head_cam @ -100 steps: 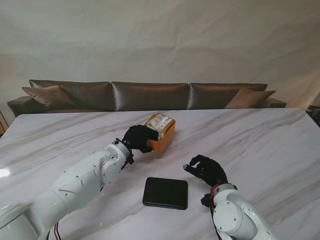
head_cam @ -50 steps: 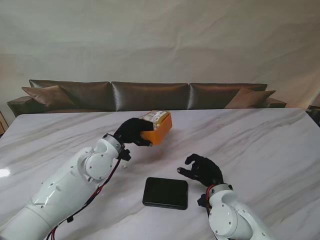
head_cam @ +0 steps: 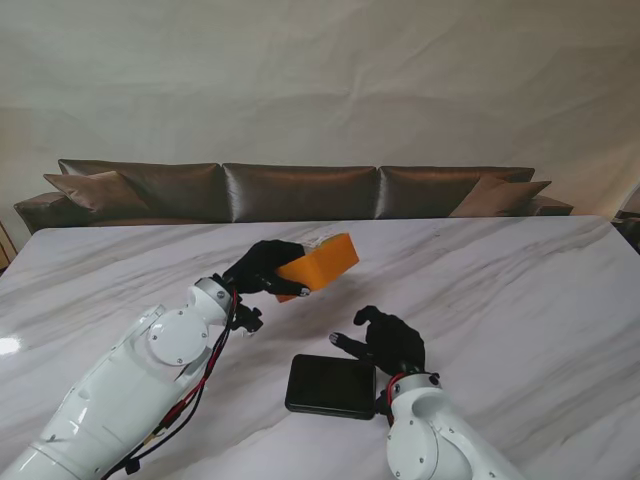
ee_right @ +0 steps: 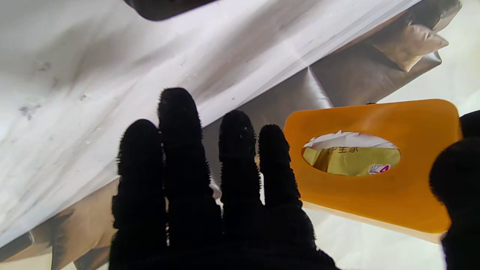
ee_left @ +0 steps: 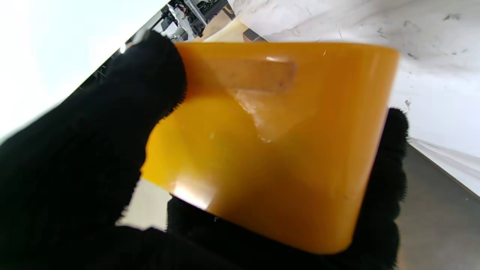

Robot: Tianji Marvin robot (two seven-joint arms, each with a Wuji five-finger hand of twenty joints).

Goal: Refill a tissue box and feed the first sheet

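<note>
The orange tissue box [head_cam: 320, 264] is hanging in the air over the marble desk [head_cam: 520, 290], tilted, off the surface and a little to my left of centre. The left hand [head_cam: 262, 268] is gripping it at one end; in the left wrist view its black-gloved fingers [ee_left: 112, 123] are wrapping over one edge of the box [ee_left: 270, 150] while others are pressing on the opposite side. In the right wrist view the box's face with the oval slot [ee_right: 350, 153] is showing, and through that opening a yellow printed tissue pack [ee_right: 348, 163] with a bit of white sheet is lying inside.

The right hand [head_cam: 385, 340] is hovering nearer to me, to the right of the box and apart from it, holding nothing, its fingers [ee_right: 176, 157] stretched out straight and slightly parted. A flat black lid [head_cam: 331, 386] is resting on the desk just beside that hand, on its left. A brown leather sofa [head_cam: 300, 190] is standing beyond the desk's far edge.
</note>
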